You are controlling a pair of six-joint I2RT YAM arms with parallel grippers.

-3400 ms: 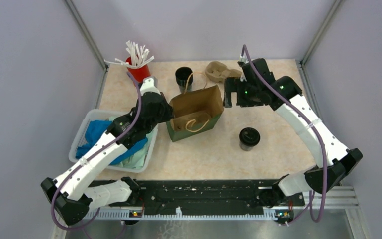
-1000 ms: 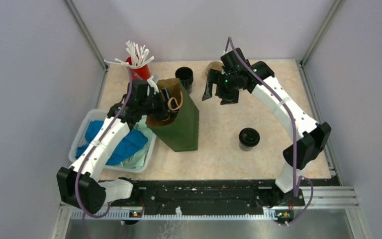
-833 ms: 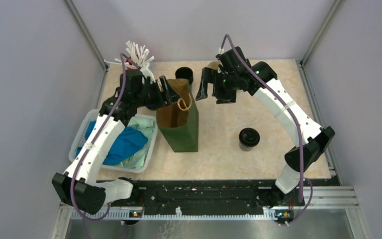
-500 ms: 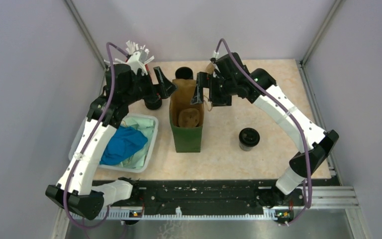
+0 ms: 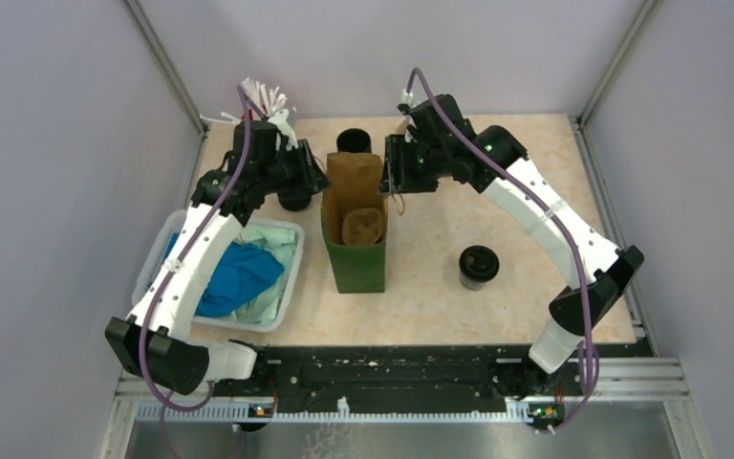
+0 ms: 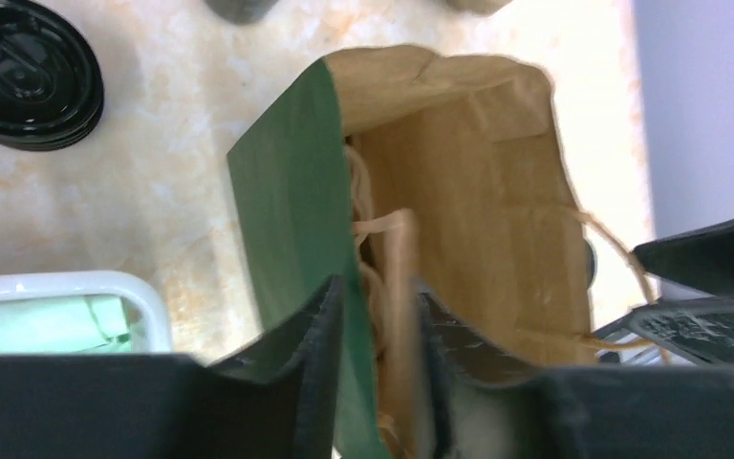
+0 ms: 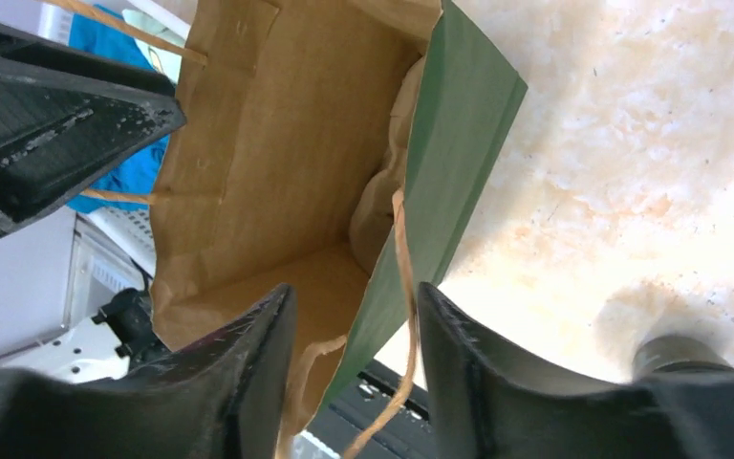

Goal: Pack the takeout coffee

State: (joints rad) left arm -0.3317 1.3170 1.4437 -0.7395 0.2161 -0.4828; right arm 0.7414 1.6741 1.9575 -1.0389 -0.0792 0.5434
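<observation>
Bag: upright on bench; my left hand and right hand each close on 1 handle. Takeout coffee: apart, lidded.

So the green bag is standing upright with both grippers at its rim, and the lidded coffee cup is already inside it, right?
Not quite. The green bag stands upright with the left gripper and right gripper straddling its rim, but the lidded coffee cup stands on the table to the bag's right, as the top view shows.

Beige marbled tabletop, plain lilac-grey walls, metal corner posts, even light
</observation>
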